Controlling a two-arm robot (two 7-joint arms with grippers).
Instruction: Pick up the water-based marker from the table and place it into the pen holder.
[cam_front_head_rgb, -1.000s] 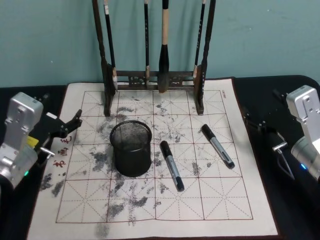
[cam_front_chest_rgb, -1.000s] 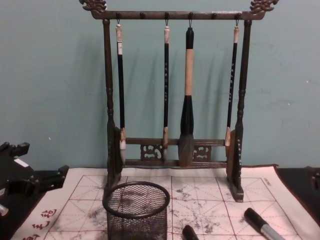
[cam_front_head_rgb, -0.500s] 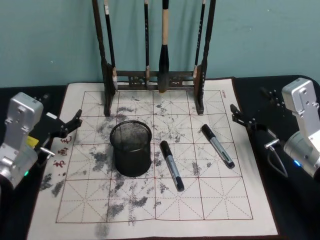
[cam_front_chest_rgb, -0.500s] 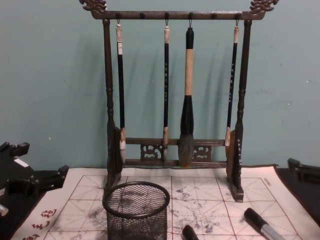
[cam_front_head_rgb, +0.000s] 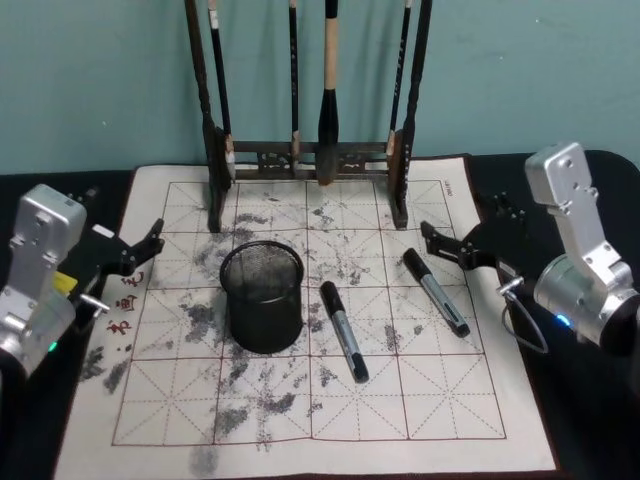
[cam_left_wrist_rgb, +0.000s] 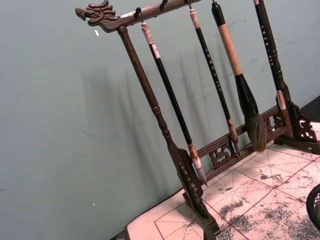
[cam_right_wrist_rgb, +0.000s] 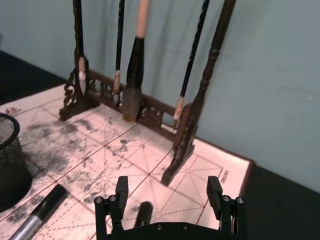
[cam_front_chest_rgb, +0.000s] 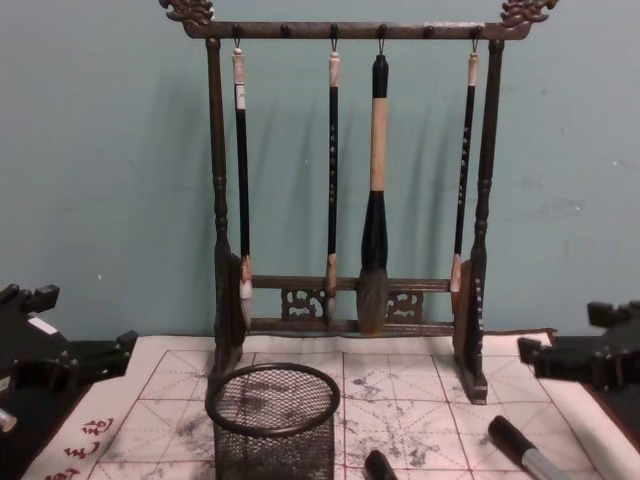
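left hand (cam_front_head_rgb: 138, 252): parked over the left edge of the mat (cam_front_head_rgb: 400, 400), fingers apart, empty, well apart from both markers.
holder (cam_front_head_rgb: 262, 297): upright on the mat, left of centre, mouth open and nothing inside; rack (cam_front_head_rgb: 310, 152) stands behind it at the far edge.
mid marker (cam_front_head_rgb: 344, 331): flat on the mat just right of the holder, not touching it, cap end pointing far.
right marker (cam_front_head_rgb: 435, 292): flat on the mat, well right of the holder, angled far-left to near-right. Likely target, being nearest the working hand.
right hand (cam_front_head_rgb: 443, 247): fingers spread wide, empty, well above the mat's right edge, to the right of the right marker's far end. Its wrist view shows that dark end between the fingers (cam_right_wrist_rgb: 120, 192).
table (cam_front_head_rgb: 580, 440): dark top, mat covers most of it.
step: approach, nothing gripped yet.
risk 1: hand is lined up on the cap tip, not the barrel; closing there could pinch the end and let the marker swing or slip out.
risk 2: round barrel on flat mat; one finger landing first would roll it away.
risk 3: path to the holder crosses the mid marker; a low carry could knock it.
risk 4: a tilted release could catch the holder rim or tip it.
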